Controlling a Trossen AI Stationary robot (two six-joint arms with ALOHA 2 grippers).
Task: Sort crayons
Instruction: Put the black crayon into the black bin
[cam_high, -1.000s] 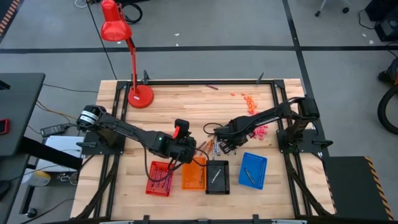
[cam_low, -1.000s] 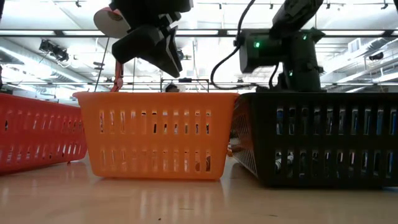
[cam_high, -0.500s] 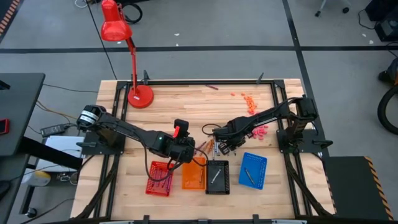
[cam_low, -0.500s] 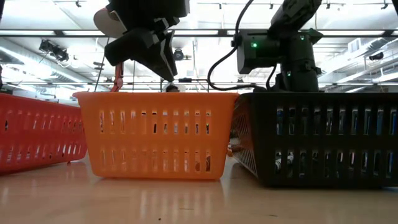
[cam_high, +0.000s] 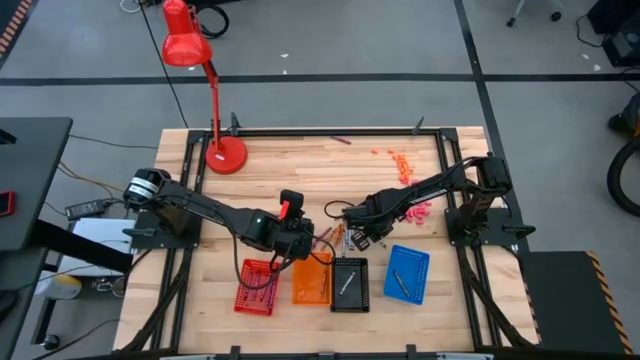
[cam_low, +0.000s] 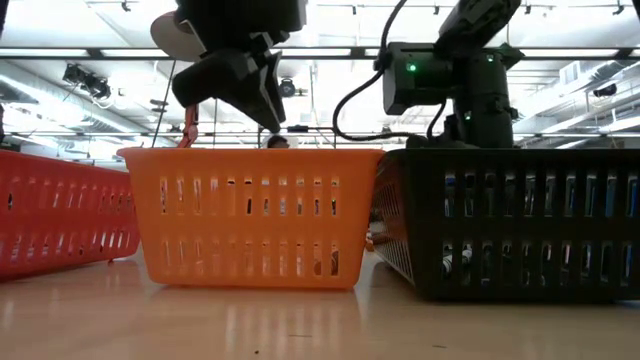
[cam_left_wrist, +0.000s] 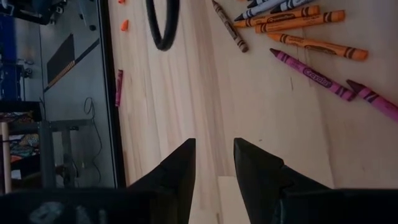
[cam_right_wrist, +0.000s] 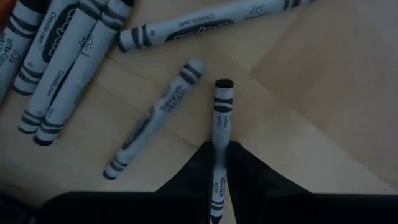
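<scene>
**Behind the trays: right gripper pinching one crayon**

Just behind the black tray (cam_high: 349, 283) your right gripper (cam_right_wrist: 219, 163) is closed on a crayon (cam_right_wrist: 220, 130), held lengthwise between its fingers, flat end pointing at the loose crayons (cam_right_wrist: 68, 56) on the table (cam_high: 300, 175). Beside it, behind the orange tray (cam_high: 311, 280), your left gripper (cam_left_wrist: 212, 163) holds nothing, its fingers slightly apart. More crayons (cam_left_wrist: 305, 25) lie on the wood ahead of it.
</scene>
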